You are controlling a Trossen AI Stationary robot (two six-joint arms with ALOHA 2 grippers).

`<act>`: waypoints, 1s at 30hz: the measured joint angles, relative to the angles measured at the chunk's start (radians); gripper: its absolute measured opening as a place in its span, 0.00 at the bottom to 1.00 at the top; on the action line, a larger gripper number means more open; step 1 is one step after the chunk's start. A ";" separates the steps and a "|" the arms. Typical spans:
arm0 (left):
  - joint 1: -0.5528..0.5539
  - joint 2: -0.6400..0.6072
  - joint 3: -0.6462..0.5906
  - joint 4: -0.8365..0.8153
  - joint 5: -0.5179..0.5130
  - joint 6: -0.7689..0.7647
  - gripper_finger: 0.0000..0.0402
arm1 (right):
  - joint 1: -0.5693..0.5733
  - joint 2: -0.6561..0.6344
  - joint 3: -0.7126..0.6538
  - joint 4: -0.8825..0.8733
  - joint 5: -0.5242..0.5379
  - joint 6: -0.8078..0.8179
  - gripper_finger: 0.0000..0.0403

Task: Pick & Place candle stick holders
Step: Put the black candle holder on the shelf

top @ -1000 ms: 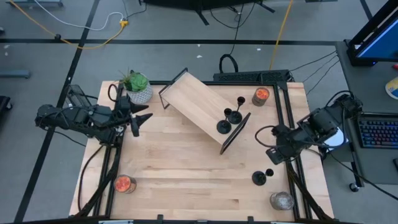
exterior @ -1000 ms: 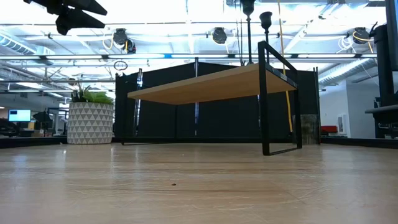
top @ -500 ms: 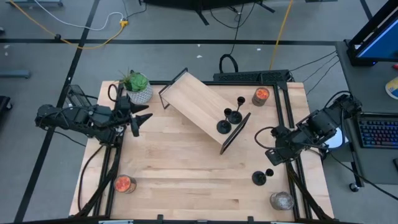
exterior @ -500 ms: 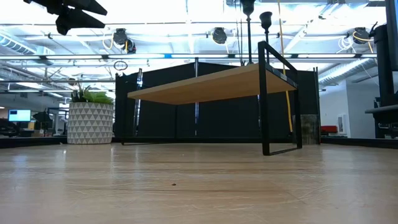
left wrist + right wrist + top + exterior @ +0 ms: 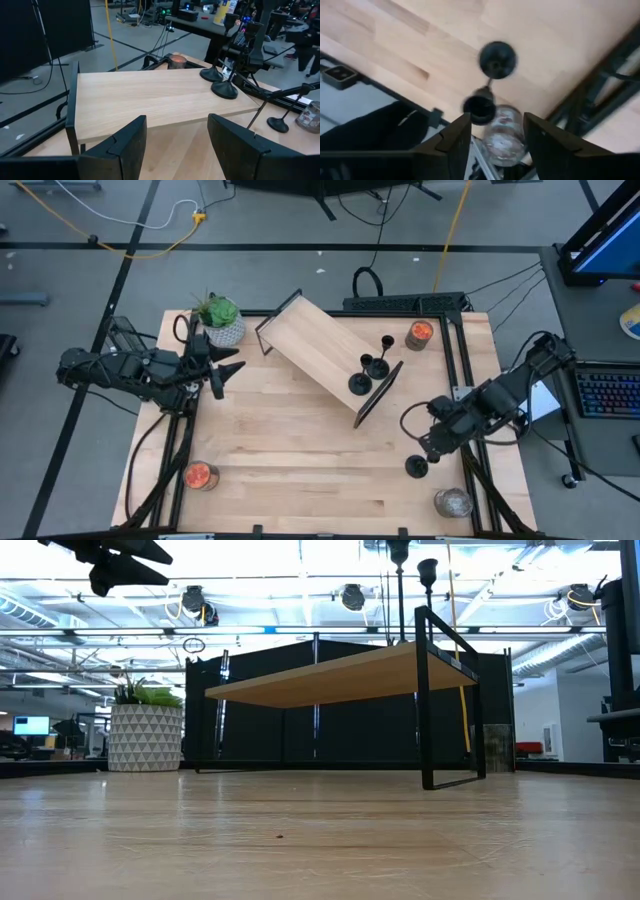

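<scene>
The wooden shelf [image 5: 325, 358] with its black frame stands near the middle of the desk [image 5: 290, 450], turned at an angle, and serves as the landmark here. Well to the left of the shelf, the left end effector [image 5: 222, 372] hangs above the desk edge, its fingers spread apart with nothing between them; the left wrist view shows the gap empty and the shelf top beyond it. Just left of the shelf's far corner sits a potted plant [image 5: 220, 320]. On the shelf's right end stand two candle stick holders [image 5: 370, 368], black, close together. Just beyond that end of the shelf is an orange candle jar [image 5: 420, 333]. To the right of the shelf and nearer the front of the desk, the third candle stick holder [image 5: 417, 466] stands alone on the desk. The right end effector [image 5: 428, 446] hovers directly over it, fingers parted and gripping nothing; the right wrist view looks down on the holder's cup and round base between them, with a clear glass jar [image 5: 452, 502] just beyond.
</scene>
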 joint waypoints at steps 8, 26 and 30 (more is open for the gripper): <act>-0.003 -0.020 -0.051 0.028 -0.003 -0.025 0.54 | 0.048 0.000 -0.041 0.031 -0.001 -0.001 0.40; -0.067 -0.271 -0.239 0.057 0.008 0.017 0.54 | 0.098 0.004 -0.042 0.078 0.052 0.053 0.40; -0.075 -0.343 -0.255 0.053 0.023 0.055 0.54 | 0.098 0.004 -0.043 0.085 0.052 0.054 0.39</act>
